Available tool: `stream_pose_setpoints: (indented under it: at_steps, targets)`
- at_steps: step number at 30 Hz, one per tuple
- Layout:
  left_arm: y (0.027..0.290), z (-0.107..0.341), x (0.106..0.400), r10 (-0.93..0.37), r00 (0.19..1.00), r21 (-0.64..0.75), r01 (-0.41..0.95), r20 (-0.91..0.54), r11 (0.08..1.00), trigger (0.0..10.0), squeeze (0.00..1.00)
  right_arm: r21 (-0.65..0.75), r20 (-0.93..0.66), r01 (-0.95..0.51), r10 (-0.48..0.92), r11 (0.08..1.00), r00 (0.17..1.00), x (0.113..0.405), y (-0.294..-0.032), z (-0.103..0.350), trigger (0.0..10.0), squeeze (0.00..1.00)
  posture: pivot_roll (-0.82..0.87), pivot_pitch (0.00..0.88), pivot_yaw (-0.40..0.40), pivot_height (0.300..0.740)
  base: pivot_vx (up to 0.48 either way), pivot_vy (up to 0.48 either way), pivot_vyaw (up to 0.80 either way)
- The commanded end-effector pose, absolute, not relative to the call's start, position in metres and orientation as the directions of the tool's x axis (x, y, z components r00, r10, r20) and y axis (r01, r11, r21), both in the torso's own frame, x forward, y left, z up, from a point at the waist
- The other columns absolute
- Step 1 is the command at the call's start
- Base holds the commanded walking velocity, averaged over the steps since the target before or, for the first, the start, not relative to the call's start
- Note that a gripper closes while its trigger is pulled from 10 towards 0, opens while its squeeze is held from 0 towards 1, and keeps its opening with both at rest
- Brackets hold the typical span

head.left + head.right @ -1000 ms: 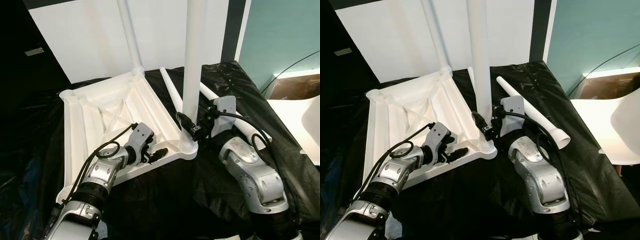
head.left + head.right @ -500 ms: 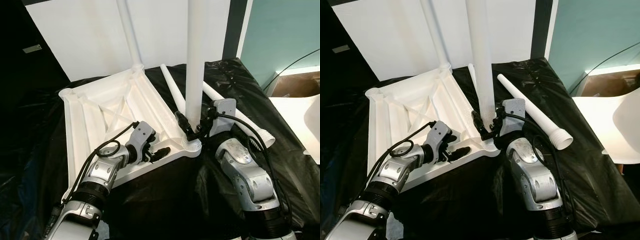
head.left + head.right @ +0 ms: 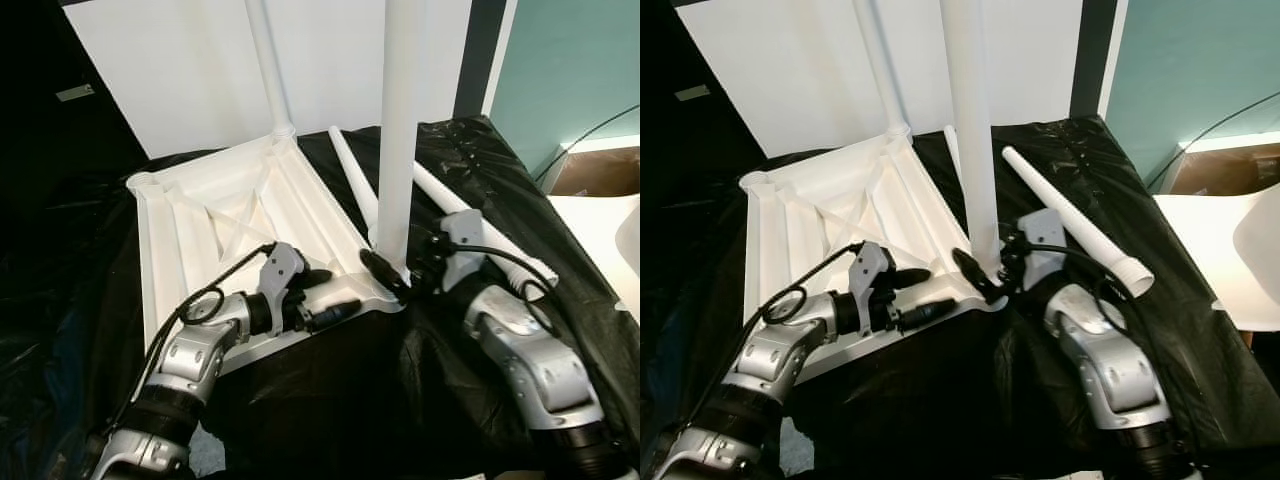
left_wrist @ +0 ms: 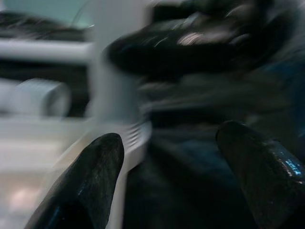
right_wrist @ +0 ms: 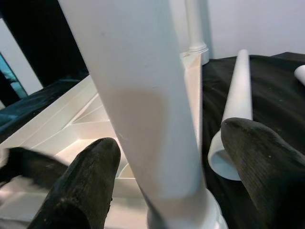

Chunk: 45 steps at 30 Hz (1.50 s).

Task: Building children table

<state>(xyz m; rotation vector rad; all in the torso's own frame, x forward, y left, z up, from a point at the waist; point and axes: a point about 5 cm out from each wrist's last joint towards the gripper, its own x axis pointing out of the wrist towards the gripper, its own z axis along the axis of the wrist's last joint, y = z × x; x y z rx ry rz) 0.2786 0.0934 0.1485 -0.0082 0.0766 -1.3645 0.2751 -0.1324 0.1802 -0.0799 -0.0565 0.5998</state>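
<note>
- Two of four legs are standing in the upturned white tabletop (image 3: 215, 225), which is lying on the black sheet (image 3: 450, 150); I judge the build to be about half done.
- The far leg (image 3: 268, 62) is rising from the tabletop's 12 o'clock corner socket, and the near leg (image 3: 398, 130) from the 4 o'clock corner socket, where it is looking seated or nearly so.
- Two loose legs are lying on the sheet at about 2 o'clock from the tabletop: one loose leg (image 3: 352, 175) close by, the other loose leg (image 3: 1075, 220) further out. Fitting these is what is left.
- The right gripper (image 3: 400, 283) is sitting at the near leg's base, its fingers (image 5: 86, 181) spread on either side of the leg, released rather than clamped.
- The left gripper (image 3: 330, 297) is reaching over the tabletop's near rim toward that corner, fingers (image 4: 90, 181) parted and grasping nothing.
- An open cardboard box is showing at the right edge, beyond the sheet.
</note>
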Motion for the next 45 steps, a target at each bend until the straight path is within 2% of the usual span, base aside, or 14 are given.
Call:
stream_pose_setpoints:
  at_steps: [1, 2, 6, 8, 9, 10, 11, 12, 14, 24, 29, 36, 40, 45]
  targets:
    - [0.097, 0.152, 0.271, -0.992, 0.121, -0.078, 0.989, -0.039, 0.123, 10.0, 0.00, -0.086, 0.023, -0.569, 0.572, 0.818, 0.820, 0.277, -0.133, 0.177, 10.0, 0.00, -0.17, 0.000, 0.130, 0.740, 0.000, 0.000, 0.00]
    - [0.095, 0.151, 0.268, -0.994, 0.095, -0.080, 0.992, -0.054, 0.099, 10.0, 0.00, -0.089, 0.024, -0.566, 0.569, 0.820, 0.822, 0.278, -0.134, 0.178, 10.0, 0.00, -0.17, 0.000, 0.130, 0.740, 0.000, 0.000, 0.00]
    - [0.092, 0.142, 0.268, -0.989, 0.099, -0.074, 0.991, -0.108, 0.108, 10.0, 0.00, -0.090, 0.028, -0.566, 0.570, 0.820, 0.821, 0.279, -0.134, 0.179, 10.0, 0.00, -0.17, 0.000, 0.133, 0.740, 0.000, 0.000, 0.00]
    - [0.091, 0.136, 0.271, -0.980, 0.135, -0.062, 0.987, -0.144, 0.145, 10.0, 0.00, -0.090, 0.030, -0.569, 0.573, 0.817, 0.819, 0.279, -0.133, 0.179, 10.0, 0.00, -0.17, 0.000, 0.135, 0.740, 0.000, 0.000, 0.00]
    - [0.090, 0.130, 0.278, -0.964, 0.193, -0.038, 0.978, -0.182, 0.203, 10.0, 0.00, -0.090, 0.030, -0.576, 0.580, 0.813, 0.814, 0.279, -0.133, 0.179, 10.0, 0.00, -0.17, 0.000, 0.136, 0.740, 0.000, 0.000, 0.00]
    - [0.090, 0.130, 0.278, -0.964, 0.193, -0.038, 0.978, -0.182, 0.203, 10.0, 0.00, -0.090, 0.030, -0.576, 0.580, 0.813, 0.814, 0.279, -0.133, 0.179, 10.0, 0.00, -0.17, 0.000, 0.136, 0.740, 0.000, 0.000, 0.00]
    - [0.091, 0.123, 0.292, -0.921, 0.314, 0.010, 0.947, -0.229, 0.320, 10.0, 0.00, -0.090, 0.030, -0.586, 0.590, 0.806, 0.807, 0.279, -0.132, 0.179, 10.0, 0.00, -0.17, 0.000, 0.138, 0.740, 0.000, 0.000, 0.00]
    - [0.091, 0.123, 0.292, -0.921, 0.314, 0.010, 0.947, -0.229, 0.320, 10.0, 0.00, -0.090, 0.030, -0.586, 0.590, 0.806, 0.807, 0.279, -0.132, 0.179, 10.0, 0.00, -0.17, 0.000, 0.138, 0.740, 0.000, 0.000, 0.00]
    - [0.094, 0.121, 0.300, -0.892, 0.377, 0.016, 0.922, -0.251, 0.386, 10.0, 0.00, -0.089, 0.031, -0.589, 0.594, 0.803, 0.804, 0.279, -0.132, 0.179, 10.0, 0.00, -0.17, 0.000, 0.138, 0.740, 0.000, 0.000, 0.00]
    - [0.100, 0.122, 0.311, -0.845, 0.473, 0.038, 0.877, -0.251, 0.479, 10.0, 0.00, -0.091, 0.035, -0.595, 0.600, 0.798, 0.799, 0.280, -0.133, 0.180, 10.0, 0.00, -0.17, 0.000, 0.135, 0.740, 0.000, 0.000, 0.00]
    - [0.099, 0.114, 0.303, -0.866, 0.409, 0.009, 0.905, -0.287, 0.425, 10.0, 0.00, -0.095, 0.041, -0.592, 0.598, 0.800, 0.801, 0.283, -0.133, 0.182, 10.0, 0.00, -0.17, 0.000, 0.131, 0.740, 0.000, 0.000, 0.00]
    - [0.096, 0.114, 0.297, -0.889, 0.369, -0.019, 0.921, -0.271, 0.388, 10.0, 0.00, -0.104, 0.039, -0.587, 0.593, 0.803, 0.804, 0.285, -0.135, 0.183, 10.0, 0.00, -0.17, 0.000, 0.132, 0.740, 0.000, 0.000, 0.00]
    - [0.091, 0.114, 0.292, -0.909, 0.318, -0.047, 0.939, -0.269, 0.342, 10.0, 0.00, -0.152, -0.012, -0.610, 0.616, 0.777, 0.788, 0.294, -0.139, 0.175, 10.0, 0.00, -0.17, 0.000, 0.136, 0.740, 0.000, 0.000, 0.00]
    - [0.089, 0.112, 0.291, -0.909, 0.308, -0.045, 0.942, -0.279, 0.333, 9.9, 0.00, -0.172, -0.028, -0.626, 0.632, 0.760, 0.775, 0.299, -0.139, 0.174, 10.0, 0.00, -0.16, 0.000, 0.136, 0.740, 0.000, 0.000, 0.00]
